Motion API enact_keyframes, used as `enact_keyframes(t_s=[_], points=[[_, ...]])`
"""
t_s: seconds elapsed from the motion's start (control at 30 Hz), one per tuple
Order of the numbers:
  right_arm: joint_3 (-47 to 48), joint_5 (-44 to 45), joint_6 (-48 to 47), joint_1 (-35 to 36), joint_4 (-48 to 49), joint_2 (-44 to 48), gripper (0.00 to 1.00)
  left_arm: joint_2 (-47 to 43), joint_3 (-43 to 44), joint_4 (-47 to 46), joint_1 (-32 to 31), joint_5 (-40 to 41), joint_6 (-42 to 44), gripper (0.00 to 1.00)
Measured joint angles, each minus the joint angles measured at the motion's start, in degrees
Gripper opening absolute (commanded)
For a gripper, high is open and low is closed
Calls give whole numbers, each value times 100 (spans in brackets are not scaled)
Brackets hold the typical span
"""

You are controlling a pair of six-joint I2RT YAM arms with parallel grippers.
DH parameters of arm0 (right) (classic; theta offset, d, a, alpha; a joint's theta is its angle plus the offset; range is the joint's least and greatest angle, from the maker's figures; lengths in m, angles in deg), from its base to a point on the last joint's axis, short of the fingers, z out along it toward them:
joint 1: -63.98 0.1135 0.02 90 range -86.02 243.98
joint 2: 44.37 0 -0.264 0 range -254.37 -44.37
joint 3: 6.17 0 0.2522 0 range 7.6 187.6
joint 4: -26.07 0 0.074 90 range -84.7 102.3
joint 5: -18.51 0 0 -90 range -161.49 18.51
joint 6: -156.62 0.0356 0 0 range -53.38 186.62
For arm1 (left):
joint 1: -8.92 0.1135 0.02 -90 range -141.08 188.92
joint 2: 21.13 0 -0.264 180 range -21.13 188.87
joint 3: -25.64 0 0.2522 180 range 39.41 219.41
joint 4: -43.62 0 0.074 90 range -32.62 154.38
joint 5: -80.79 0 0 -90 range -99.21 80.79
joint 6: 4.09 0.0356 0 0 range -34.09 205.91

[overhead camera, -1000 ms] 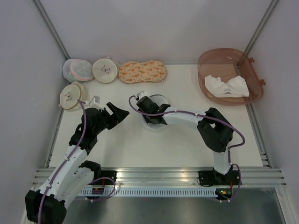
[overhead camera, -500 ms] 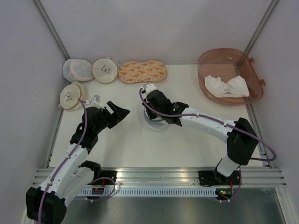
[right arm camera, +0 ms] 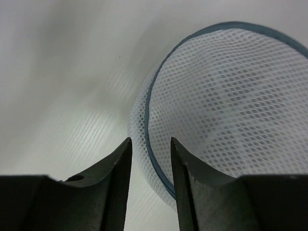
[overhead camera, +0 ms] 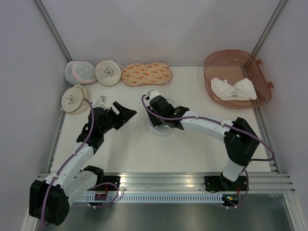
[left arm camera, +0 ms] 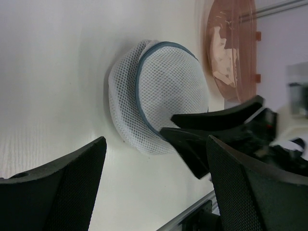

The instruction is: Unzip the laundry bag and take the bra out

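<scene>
The laundry bag (left arm camera: 159, 94), a round white mesh pouch with a dark blue-grey zipper rim, lies mid-table. In the top view (overhead camera: 157, 130) it is mostly hidden under my right gripper (overhead camera: 167, 124). In the right wrist view my right gripper (right arm camera: 150, 144) stands narrowly open, its fingers on either side of the bag's rim (right arm camera: 155, 144) at the near edge. My left gripper (overhead camera: 127, 114) is wide open and empty, left of the bag; in its own view (left arm camera: 156, 161) it faces the bag with bare table between. The bra is hidden.
Two cream pouches (overhead camera: 108, 72) (overhead camera: 73, 99), a white mesh pouch with pink trim (overhead camera: 80, 72) and a carrot-print pouch (overhead camera: 147, 73) lie at the back left. A brown translucent tub (overhead camera: 209, 72) with a white cloth (overhead camera: 233, 89) stands at the back right.
My right arm has lifted its gripper a little over the bag, opening its fingers. My left gripper has moved slightly up and right toward the bag.
</scene>
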Motion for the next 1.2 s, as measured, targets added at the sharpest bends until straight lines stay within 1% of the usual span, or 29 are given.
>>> enact_keyframes(t_s=[0.03,0.23,0.43,0.6,0.63,0.8,0.97,1.07,1.2], points=[[39,-35,-7,0,4,-179,46,-52,-2,4,0,0,-9,88],[251,20,-76,105,-105,-914,48,-378,-7,7,0,94,-22,88],[678,509,-238,378,-214,-1298,48,-413,-7,13,0,111,-22,88],[933,940,-341,483,-315,-1637,45,-407,-7,24,0,109,-22,88],[964,1025,-356,481,-323,-1709,42,-407,-9,31,0,111,-22,88],[1058,1401,-376,474,-352,-2009,37,-424,-13,59,0,111,-22,88],[1062,1720,-365,470,-354,-2057,35,-483,-46,101,0,131,-20,88],[1040,1720,-361,463,-317,-2017,36,-501,-46,94,0,131,-22,88],[951,1775,-354,463,-317,-1729,41,-514,-52,116,0,131,-22,88]])
